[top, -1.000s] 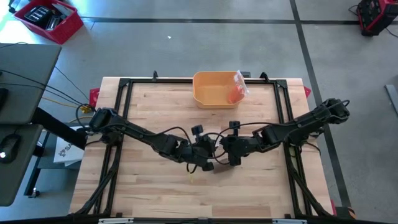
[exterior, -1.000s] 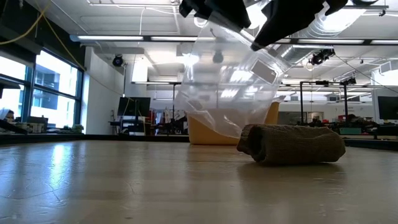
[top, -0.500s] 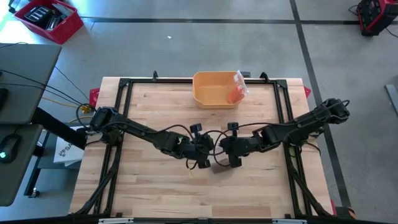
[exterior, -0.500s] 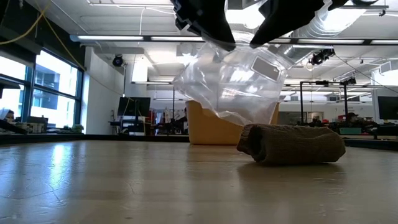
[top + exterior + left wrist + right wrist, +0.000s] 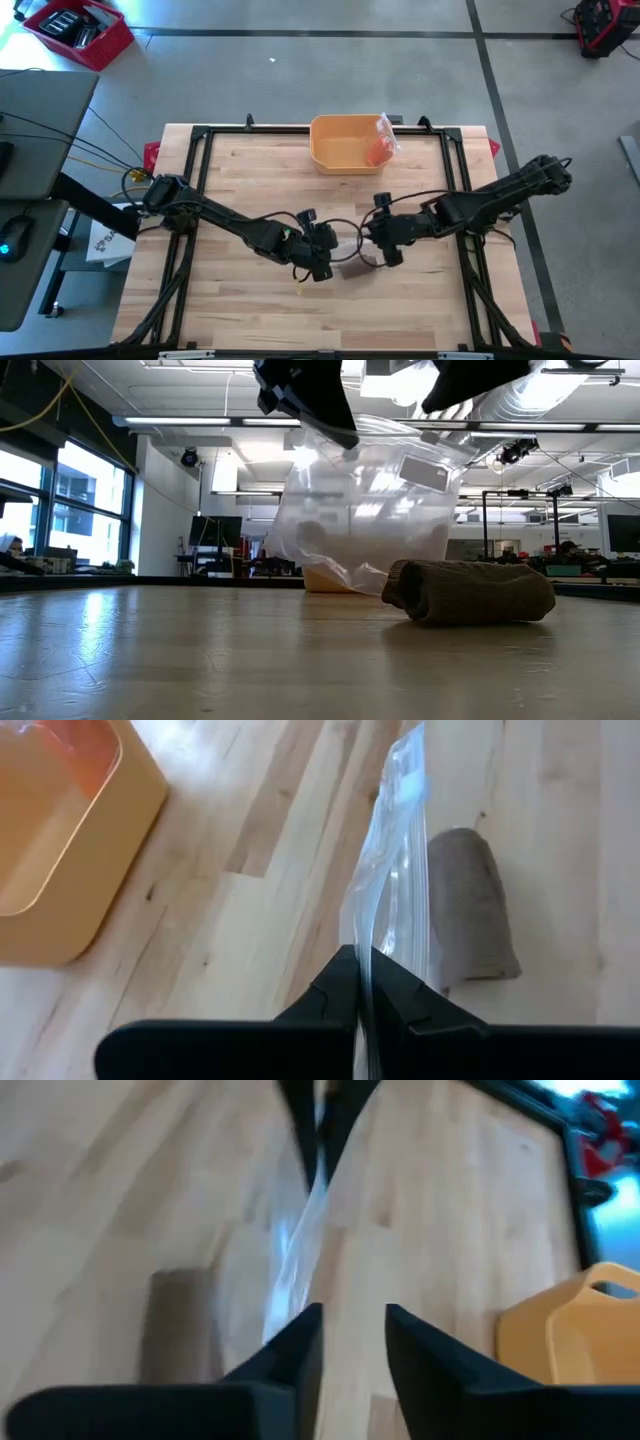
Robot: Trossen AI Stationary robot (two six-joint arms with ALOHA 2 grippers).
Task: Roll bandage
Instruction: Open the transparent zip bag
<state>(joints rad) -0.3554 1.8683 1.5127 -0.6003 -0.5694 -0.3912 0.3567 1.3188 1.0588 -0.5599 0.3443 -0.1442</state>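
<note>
Overhead, table-level, two wrist views

floor point(image 5: 300, 70): grey concrete | windows point(image 5: 60, 500): bright, at left | ceiling lights point(image 5: 200, 422): on | red bin point(image 5: 78, 32)

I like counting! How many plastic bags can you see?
2. One clear plastic bag hangs over the wooden table, pinched in the shut left gripper, above the brown rolled bandage. Another small clear bag lies in the yellow plastic bin.
</note>
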